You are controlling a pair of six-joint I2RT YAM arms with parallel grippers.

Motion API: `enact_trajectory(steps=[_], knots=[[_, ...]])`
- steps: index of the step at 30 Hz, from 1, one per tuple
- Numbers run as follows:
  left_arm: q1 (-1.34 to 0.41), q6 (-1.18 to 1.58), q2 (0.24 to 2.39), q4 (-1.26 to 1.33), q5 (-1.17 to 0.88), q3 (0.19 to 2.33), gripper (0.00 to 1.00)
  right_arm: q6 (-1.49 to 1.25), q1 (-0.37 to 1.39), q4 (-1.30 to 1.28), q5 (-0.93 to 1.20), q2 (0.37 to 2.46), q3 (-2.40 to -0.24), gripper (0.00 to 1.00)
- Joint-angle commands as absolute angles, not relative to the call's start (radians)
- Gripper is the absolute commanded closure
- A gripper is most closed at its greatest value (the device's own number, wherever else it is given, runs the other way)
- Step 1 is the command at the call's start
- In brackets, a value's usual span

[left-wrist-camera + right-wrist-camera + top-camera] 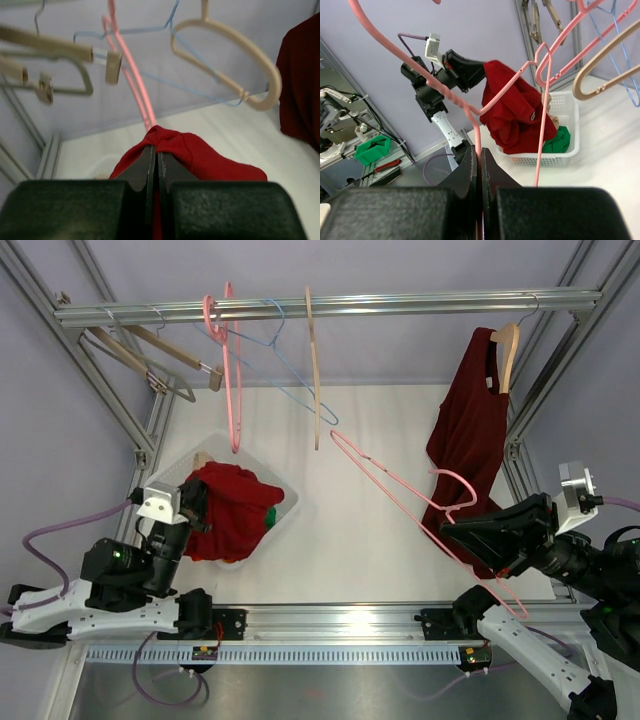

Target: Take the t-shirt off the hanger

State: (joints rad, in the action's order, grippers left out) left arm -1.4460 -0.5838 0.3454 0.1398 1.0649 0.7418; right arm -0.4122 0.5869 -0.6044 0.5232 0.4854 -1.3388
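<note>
My left gripper (195,498) is shut on a red t-shirt (228,508) and holds it bunched over a white basket (288,498). In the left wrist view the jaws (154,150) pinch a fold of the t-shirt (200,155). My right gripper (450,530) is shut on a bare pink hanger (390,485), held slanting above the table at right. The right wrist view shows the jaws (479,152) closed on the hanger's rod (445,92), and the t-shirt (515,110) hanging free of it above the basket (565,150).
A rail across the back carries beige clip hangers (150,355), another pink hanger (232,360), a blue wire hanger (285,365) and a wooden one (313,360). A dark red garment (470,440) hangs on a wooden hanger at right. Green cloth (270,517) lies in the basket.
</note>
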Motion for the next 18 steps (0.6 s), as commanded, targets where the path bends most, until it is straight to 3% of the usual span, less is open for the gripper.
enact_trajectory(steps=[1, 8, 12, 13, 18], knots=[[-1.448, -0.054, 0.211, -0.084, 1.278, 0.683, 1.0, -0.365, 0.595, -0.603, 0.47, 0.512, -1.331, 1.0], [-1.448, 0.422, 0.167, -0.386, 1.39, 0.54, 1.0, -0.31, 0.595, -0.626, 0.183, 0.554, -1.281, 1.0], [-1.447, 0.732, 0.277, -0.668, 1.491, 0.557, 1.0, -0.299, 0.595, -0.557, 0.115, 0.61, -1.264, 1.0], [-1.439, 0.929, 0.302, -0.825, 1.499, 0.563, 1.0, -0.29, 0.595, -0.546, 0.076, 0.647, -1.269, 1.0], [-1.362, 1.054, 0.455, -0.858, 1.467, 0.543, 1.0, -0.244, 0.595, -0.489, -0.008, 0.808, -1.35, 1.0]])
